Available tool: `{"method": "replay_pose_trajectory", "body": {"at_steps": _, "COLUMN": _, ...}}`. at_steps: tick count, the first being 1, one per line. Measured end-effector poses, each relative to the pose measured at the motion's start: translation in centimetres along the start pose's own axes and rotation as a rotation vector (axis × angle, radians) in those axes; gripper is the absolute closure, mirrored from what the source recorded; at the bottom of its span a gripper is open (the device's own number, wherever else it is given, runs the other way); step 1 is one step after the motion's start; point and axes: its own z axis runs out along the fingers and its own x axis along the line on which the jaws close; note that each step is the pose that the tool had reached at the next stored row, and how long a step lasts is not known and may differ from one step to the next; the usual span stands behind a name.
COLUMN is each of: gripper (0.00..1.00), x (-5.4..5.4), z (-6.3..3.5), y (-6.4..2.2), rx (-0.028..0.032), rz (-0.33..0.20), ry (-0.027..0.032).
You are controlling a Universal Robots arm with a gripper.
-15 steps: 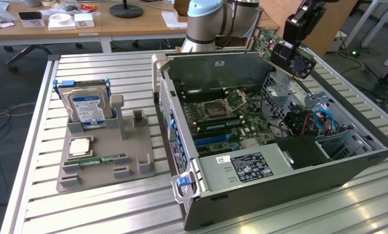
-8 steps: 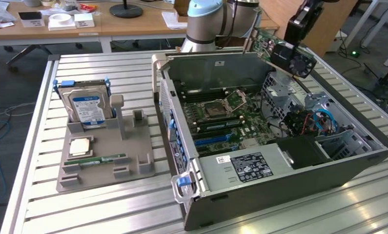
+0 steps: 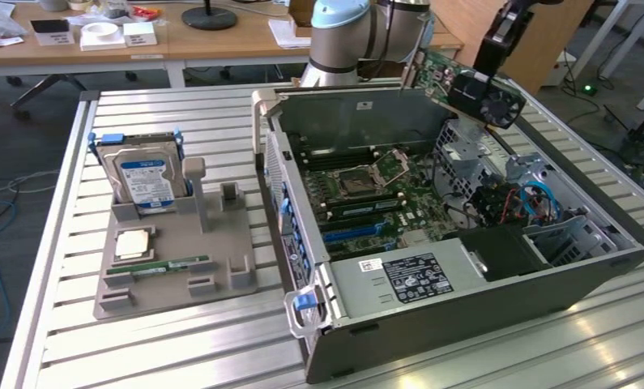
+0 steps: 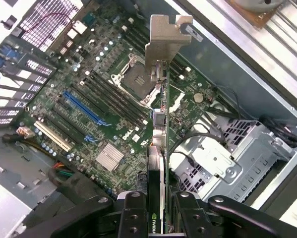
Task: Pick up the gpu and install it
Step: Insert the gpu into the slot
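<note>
While the fingers (image 4: 133, 213) clamp the gpu (image 4: 160, 126) edge-on above the open case (image 3: 462, 312), judge it light, stiff, fragile; hold the board edges, clear of components.

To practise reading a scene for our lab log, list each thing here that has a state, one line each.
gripper, shut on the gpu.
gpu, held in the air over the case, not installed.
case, on its side, side panel off.
blue slot, empty.
hard drive, upright in the holder.
RAM stick, flat in the holder.
</note>
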Motion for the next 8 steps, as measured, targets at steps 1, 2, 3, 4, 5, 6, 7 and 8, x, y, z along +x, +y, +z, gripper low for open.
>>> {"method": "replay_pose_trajectory", "body": {"at_steps": 1, "gripper": 0.74, "x": 0.00, "z": 0.00, "y": 0.00, "rx": -0.0003, "rz": -0.011, "ry": 0.0005}}
{"method": "replay_pose_trajectory", "body": {"at_steps": 2, "gripper": 0.74, "x": 0.00, "z": 0.01, "y": 0.01, "rx": -0.0006, "rz": -0.021, "ry": 0.0009}}
{"method": "replay_pose_trajectory", "body": {"at_steps": 3, "gripper": 0.74, "x": -0.01, "z": 0.02, "y": 0.01, "rx": -0.0008, "rz": -0.031, "ry": 0.0013}}
{"method": "replay_pose_trajectory", "body": {"at_steps": 4, "gripper": 0.74, "x": -0.01, "z": 0.02, "y": 0.01, "rx": -0.0011, "rz": -0.040, "ry": 0.0017}}
{"method": "replay_pose_trajectory", "body": {"at_steps": 5, "gripper": 0.74, "x": -0.01, "z": 0.02, "y": 0.01, "rx": -0.0013, "rz": -0.050, "ry": 0.0022}}
{"method": "replay_pose_trajectory", "body": {"at_steps": 6, "gripper": 0.74, "x": -0.01, "z": 0.03, "y": 0.01, "rx": -0.0016, "rz": -0.061, "ry": 0.0026}}
{"method": "replay_pose_trajectory", "body": {"at_steps": 7, "gripper": 0.74, "x": -0.01, "z": 0.04, "y": 0.02, "rx": -0.0019, "rz": -0.073, "ry": 0.0031}}
{"method": "replay_pose_trajectory", "body": {"at_steps": 8, "gripper": 0.74, "x": -0.01, "z": 0.04, "y": 0.02, "rx": -0.0022, "rz": -0.087, "ry": 0.0037}}
